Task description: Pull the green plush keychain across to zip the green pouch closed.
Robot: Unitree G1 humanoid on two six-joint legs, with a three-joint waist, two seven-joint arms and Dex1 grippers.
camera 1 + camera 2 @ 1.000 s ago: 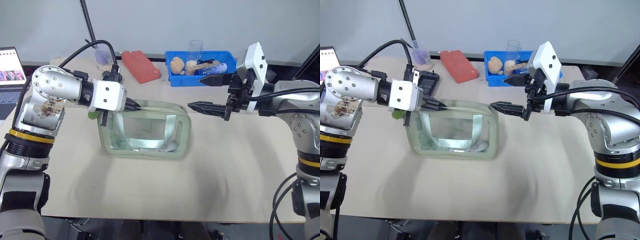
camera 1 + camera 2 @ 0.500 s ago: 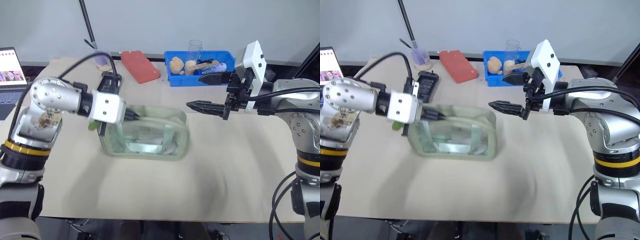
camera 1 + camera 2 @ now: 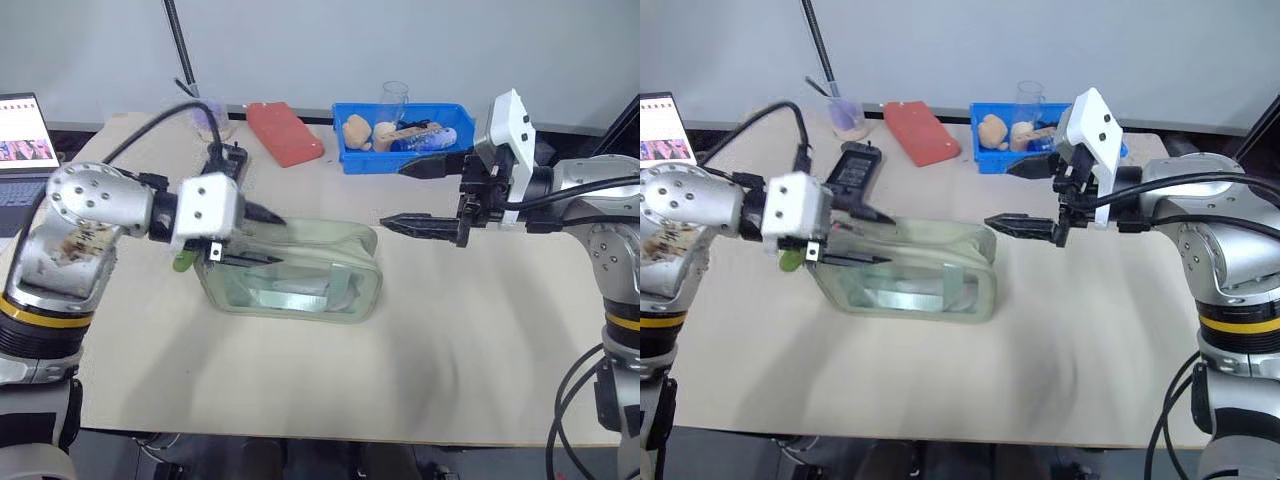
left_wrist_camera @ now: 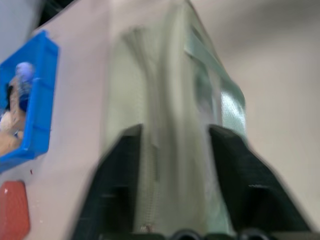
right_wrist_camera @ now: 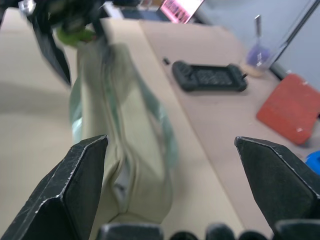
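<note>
Because the green pouch [image 3: 290,268] lies long-ways across the table, from the left side toward the right, the zipper on its top runs that same way, so any pull has to go along that line. The pouch sits near the middle of the table, a bit toward the left edge. The green plush keychain [image 3: 183,262] peeks out at the pouch's left end, just behind the left end effector [image 3: 262,236]. That end effector is right at the pouch's left end, with its two fingers spread apart, one above the top and one lower by the side, and it holds nothing that I can see. The right end effector [image 3: 408,195] hangs in the air past the pouch's right end, toward the far right corner, fingers wide open and empty, not touching the pouch. So the left arm is much nearer to the keychain. I think the zipper looks open at the pouch's right end, but I cannot be sure.
</note>
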